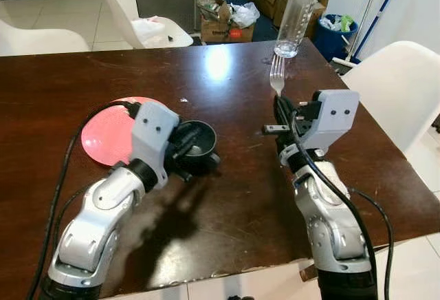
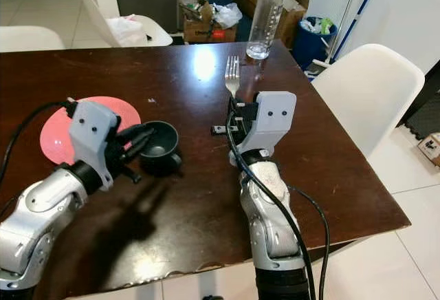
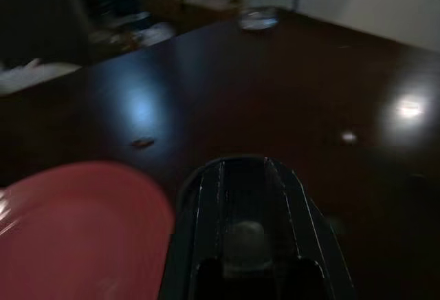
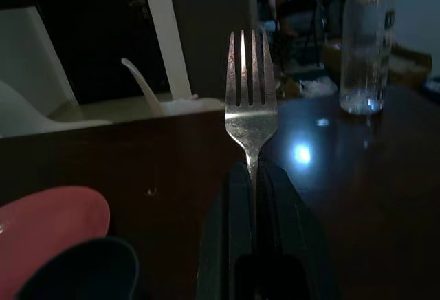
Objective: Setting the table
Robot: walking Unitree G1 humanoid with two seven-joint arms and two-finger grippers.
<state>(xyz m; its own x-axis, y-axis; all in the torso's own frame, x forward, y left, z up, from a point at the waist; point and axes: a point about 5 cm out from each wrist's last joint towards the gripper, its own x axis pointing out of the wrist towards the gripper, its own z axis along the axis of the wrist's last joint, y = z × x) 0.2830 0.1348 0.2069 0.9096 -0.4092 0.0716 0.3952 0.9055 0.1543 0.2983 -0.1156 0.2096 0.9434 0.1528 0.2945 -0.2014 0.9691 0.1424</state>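
The right tool (image 1: 278, 104) clenched a steel fork (image 1: 277, 74) by its handle, tines raised over the dark worktop (image 1: 227, 204); stiff, light and likely slippery. The left tool (image 2: 137, 142) was over a small black cup (image 2: 160, 146) beside the pink plate (image 2: 55, 138).

Clear water bottle (image 1: 298, 12) upright near table's far edge. White chairs (image 1: 399, 90) around table. Cardboard boxes (image 1: 223, 18) and blue bin (image 1: 337, 33) on floor beyond.

Fork (image 4: 251, 107) handle hidden between right end effector (image 4: 251, 197) fingers; pink plate (image 1: 103, 138) partly behind left arm; bottle (image 1: 297, 11) top cut off.
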